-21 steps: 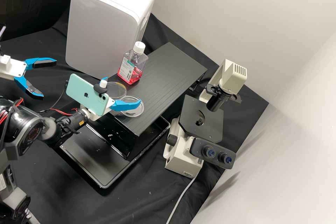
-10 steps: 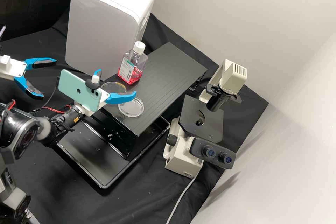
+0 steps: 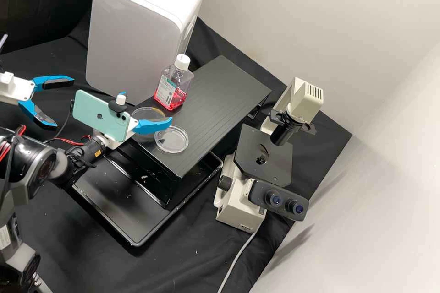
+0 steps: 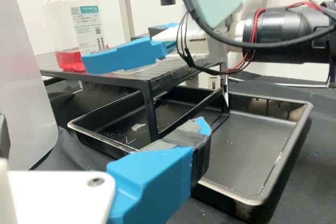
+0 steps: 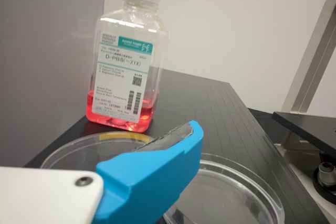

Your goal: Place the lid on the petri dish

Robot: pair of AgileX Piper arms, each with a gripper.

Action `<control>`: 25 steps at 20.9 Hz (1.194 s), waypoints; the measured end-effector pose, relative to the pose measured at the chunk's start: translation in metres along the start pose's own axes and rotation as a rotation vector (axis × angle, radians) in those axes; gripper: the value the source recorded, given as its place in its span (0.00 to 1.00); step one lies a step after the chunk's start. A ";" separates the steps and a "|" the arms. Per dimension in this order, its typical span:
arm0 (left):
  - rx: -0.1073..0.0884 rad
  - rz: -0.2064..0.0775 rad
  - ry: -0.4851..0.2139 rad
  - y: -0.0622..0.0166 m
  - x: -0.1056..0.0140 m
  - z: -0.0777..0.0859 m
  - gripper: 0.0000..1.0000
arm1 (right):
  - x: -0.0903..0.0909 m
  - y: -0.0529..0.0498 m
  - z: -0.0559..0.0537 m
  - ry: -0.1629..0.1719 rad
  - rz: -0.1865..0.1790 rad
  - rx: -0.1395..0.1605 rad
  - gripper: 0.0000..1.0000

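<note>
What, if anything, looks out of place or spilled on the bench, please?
Nothing is spilled or tipped: the bottle stands upright on the platform. Only some small white flecks on the floor of the tray below it stand out.

The left gripper (image 3: 56, 103) hangs above the left edge of the bench (image 3: 192, 247), its two blue fingers (image 3: 43, 119) spread wide with nothing between them. The right arm (image 3: 32, 169) stretches roughly level from the near left corner. The right gripper (image 3: 145, 110) is also spread apart and empty.
</note>
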 end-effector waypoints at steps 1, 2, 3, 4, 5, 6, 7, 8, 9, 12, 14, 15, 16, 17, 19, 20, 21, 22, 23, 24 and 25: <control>0.000 0.000 0.000 0.0000 0.000 0.000 1.00 | 0.000 -0.001 0.001 -0.005 -0.009 -0.006 1.00; 0.000 0.000 0.000 0.0000 0.000 0.000 1.00 | 0.001 -0.002 0.001 -0.007 -0.011 -0.014 1.00; 0.000 0.000 0.000 0.0000 0.000 0.000 1.00 | 0.002 -0.003 0.002 -0.009 -0.015 -0.017 1.00; 0.000 0.000 0.000 0.0000 0.000 0.000 1.00 | 0.002 -0.004 0.002 -0.011 -0.017 -0.017 1.00; 0.000 0.000 0.000 0.0000 0.000 0.000 1.00 | 0.002 -0.004 0.002 -0.011 -0.017 -0.018 1.00; 0.000 0.000 0.000 0.0000 0.000 0.000 1.00 | 0.002 -0.005 0.003 -0.011 -0.017 -0.019 1.00; 0.000 0.000 0.000 0.0000 0.000 0.000 1.00 | 0.002 -0.005 0.003 -0.011 -0.017 -0.019 1.00; 0.000 0.000 0.000 0.0000 0.000 0.000 1.00 | 0.002 -0.005 0.003 -0.011 -0.017 -0.019 1.00; 0.000 0.000 0.000 0.0000 0.000 0.000 1.00 | 0.002 -0.005 0.003 -0.011 -0.017 -0.019 1.00; 0.000 0.000 0.000 0.0000 0.000 0.000 1.00 | 0.002 -0.004 0.003 -0.013 -0.016 -0.021 1.00; 0.000 0.000 0.000 0.0000 0.000 0.000 1.00 | 0.003 -0.003 0.004 -0.020 -0.011 -0.022 1.00; 0.000 0.000 0.000 0.0000 0.000 0.000 1.00 | 0.003 -0.003 0.005 -0.024 -0.007 -0.028 1.00; -0.001 -0.001 0.000 -0.0002 0.000 0.000 1.00 | 0.003 0.000 0.006 -0.028 0.005 -0.030 1.00; 0.000 0.001 0.000 0.0003 0.001 0.000 1.00 | 0.002 0.003 0.008 -0.037 0.019 -0.025 1.00; -0.001 0.000 0.000 -0.0002 0.001 -0.001 1.00 | -0.002 0.010 0.010 -0.061 0.062 -0.011 1.00; -0.003 -0.004 0.000 -0.0010 0.002 -0.001 1.00 | -0.004 0.014 0.009 -0.064 0.082 -0.006 1.00; -0.003 -0.004 0.000 -0.0010 0.002 -0.001 1.00 | -0.005 0.016 0.009 -0.061 0.092 -0.005 1.00; -0.003 -0.004 0.000 -0.0010 0.002 -0.001 1.00 | -0.007 0.017 0.008 -0.059 0.096 -0.004 1.00; -0.003 -0.004 0.000 -0.0010 0.002 -0.001 1.00 | -0.008 0.018 0.008 -0.056 0.100 -0.006 1.00; -0.003 -0.004 0.000 -0.0010 0.002 -0.001 1.00 | -0.008 0.018 0.008 -0.056 0.101 -0.008 1.00; -0.004 -0.005 0.000 -0.0013 0.002 -0.001 1.00 | -0.008 0.018 0.008 -0.056 0.100 -0.012 1.00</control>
